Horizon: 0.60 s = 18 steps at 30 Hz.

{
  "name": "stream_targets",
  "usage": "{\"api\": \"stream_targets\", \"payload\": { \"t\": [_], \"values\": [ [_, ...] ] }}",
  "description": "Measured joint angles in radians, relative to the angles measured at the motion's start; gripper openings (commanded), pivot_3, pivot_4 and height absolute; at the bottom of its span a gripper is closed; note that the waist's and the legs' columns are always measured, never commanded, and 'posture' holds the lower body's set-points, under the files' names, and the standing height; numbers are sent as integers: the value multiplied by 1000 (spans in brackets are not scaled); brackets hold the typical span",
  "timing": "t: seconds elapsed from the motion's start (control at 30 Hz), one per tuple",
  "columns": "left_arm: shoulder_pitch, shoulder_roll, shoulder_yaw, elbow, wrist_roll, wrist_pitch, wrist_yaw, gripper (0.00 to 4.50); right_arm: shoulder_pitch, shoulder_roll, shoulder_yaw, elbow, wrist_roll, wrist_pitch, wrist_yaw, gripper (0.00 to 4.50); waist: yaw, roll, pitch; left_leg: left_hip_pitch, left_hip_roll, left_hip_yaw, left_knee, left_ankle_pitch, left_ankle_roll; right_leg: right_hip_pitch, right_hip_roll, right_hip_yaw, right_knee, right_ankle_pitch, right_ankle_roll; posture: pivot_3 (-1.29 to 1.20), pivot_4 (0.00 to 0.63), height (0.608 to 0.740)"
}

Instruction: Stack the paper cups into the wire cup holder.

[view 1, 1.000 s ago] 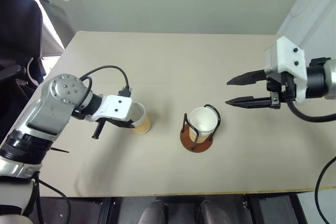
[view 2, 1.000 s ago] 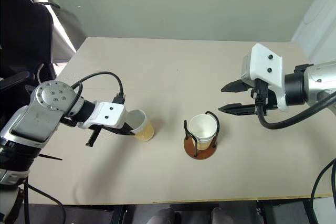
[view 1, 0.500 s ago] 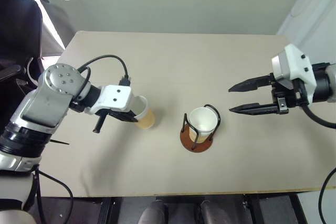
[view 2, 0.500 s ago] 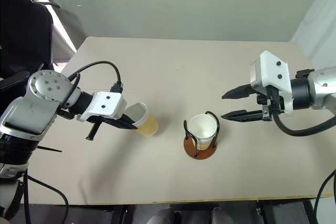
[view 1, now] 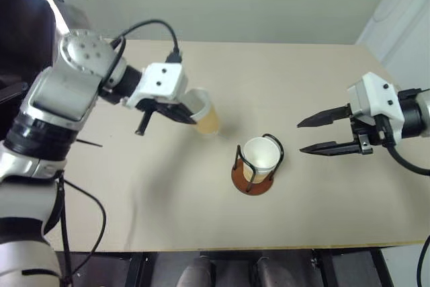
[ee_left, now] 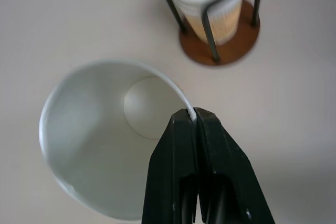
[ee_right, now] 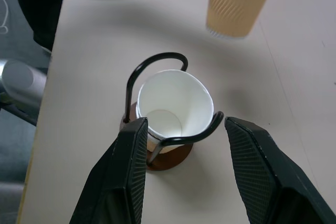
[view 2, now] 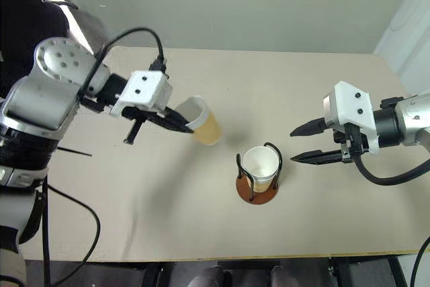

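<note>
A tan-yellow paper cup (view 1: 207,117) hangs tilted above the table, left of and behind the wire cup holder (view 1: 246,183). My left gripper (view 1: 191,120) is shut on its white rim; the left wrist view shows both fingertips (ee_left: 184,129) pinching the rim of that cup (ee_left: 94,140). The holder's reddish-brown base carries another paper cup (view 1: 261,154) upright between its black wire loops. My right gripper (view 1: 300,138) hovers open to the right of the holder, pointing at it. In the right wrist view its fingers (ee_right: 126,177) stand either side of the holder (ee_right: 157,61), apart from it.
The beige table (view 1: 134,220) reaches to a front edge near me and a pale wall behind. A black chair (view 1: 20,31) stands off the table's left side.
My left gripper has lifted the paper cup off the table and carried it up and to the right, closer to the holder. The right gripper has sunk slightly, still open.
</note>
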State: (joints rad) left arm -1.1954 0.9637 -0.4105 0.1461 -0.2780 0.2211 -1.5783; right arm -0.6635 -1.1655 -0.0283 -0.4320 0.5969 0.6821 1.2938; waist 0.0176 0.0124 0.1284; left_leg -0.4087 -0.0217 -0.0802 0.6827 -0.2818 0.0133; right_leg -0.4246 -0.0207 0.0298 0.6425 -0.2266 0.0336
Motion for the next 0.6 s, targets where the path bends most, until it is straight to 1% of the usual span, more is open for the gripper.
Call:
{"api": "stream_targets", "payload": {
  "t": [0.2,0.27,0.4,0.6],
  "values": [
    [-150,-52,-78,51,-103,-11,0,22,44,0,-11,-31,10,33,-37,2320,3,0,0,-2,0,0,0,0,1,0,0,0,-1,0,1,0,150,740],
    [-180,-68,-94,56,-132,-16,-1,22,47,0,-11,-43,10,46,-50,2320,2,0,0,-2,0,0,0,-1,1,0,0,0,-1,0,2,0,150,740],
    [-239,-137,-146,80,-168,-27,-1,22,47,2,-12,-57,10,54,-78,2320,8,0,0,-2,0,0,1,-1,1,0,0,0,-2,1,2,0,150,740],
    [-276,-182,-231,80,-236,-34,-1,22,47,4,-12,-74,10,64,-97,2320,7,0,0,-3,0,0,0,-1,2,0,0,0,-2,0,3,0,150,740]
  ]
}}
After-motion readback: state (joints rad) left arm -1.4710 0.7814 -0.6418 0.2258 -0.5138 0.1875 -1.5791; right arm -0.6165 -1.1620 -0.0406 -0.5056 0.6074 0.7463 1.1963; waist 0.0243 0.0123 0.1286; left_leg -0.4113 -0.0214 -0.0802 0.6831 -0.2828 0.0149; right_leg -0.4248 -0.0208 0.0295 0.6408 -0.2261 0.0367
